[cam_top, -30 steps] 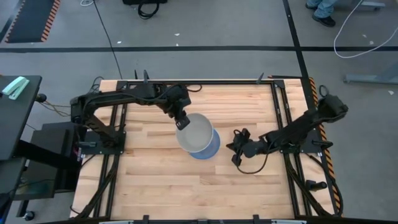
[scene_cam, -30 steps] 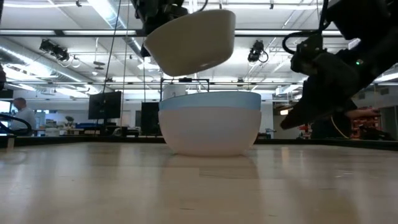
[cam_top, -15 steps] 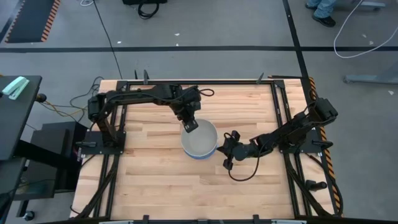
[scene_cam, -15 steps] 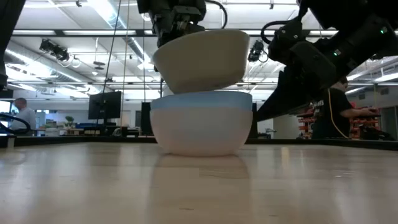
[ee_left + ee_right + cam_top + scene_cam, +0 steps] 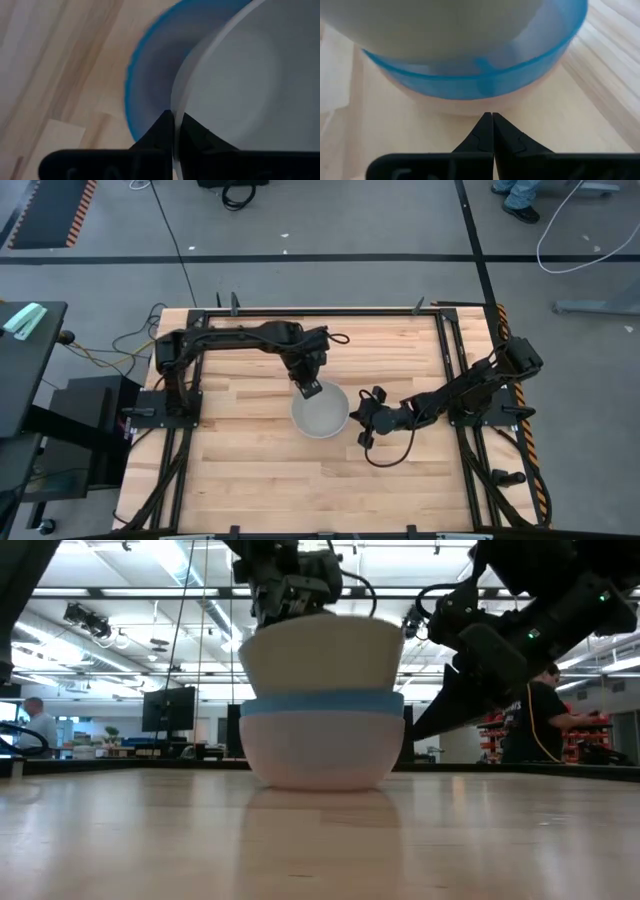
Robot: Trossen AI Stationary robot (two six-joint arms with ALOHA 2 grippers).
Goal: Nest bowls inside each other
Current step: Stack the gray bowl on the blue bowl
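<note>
The left gripper [image 5: 311,388] pinches the far rim of the grey-white bowl [image 5: 322,655], which sits in the blue bowl [image 5: 322,704]; that one rests in the salmon bowl [image 5: 465,104] at mid-bench [image 5: 250,470]. The right gripper [image 5: 361,420] waits just right of the stack, fingers pressed together. No readable writing shows

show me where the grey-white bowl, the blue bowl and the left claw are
grey-white bowl [image 5: 320,413], high view, on its inner floor.
blue bowl [image 5: 320,704], low view, on its rim band showing between the other two bowls.
left claw [image 5: 173,122], left wrist view, between its fingertips pinching the grey-white bowl's rim.
</note>
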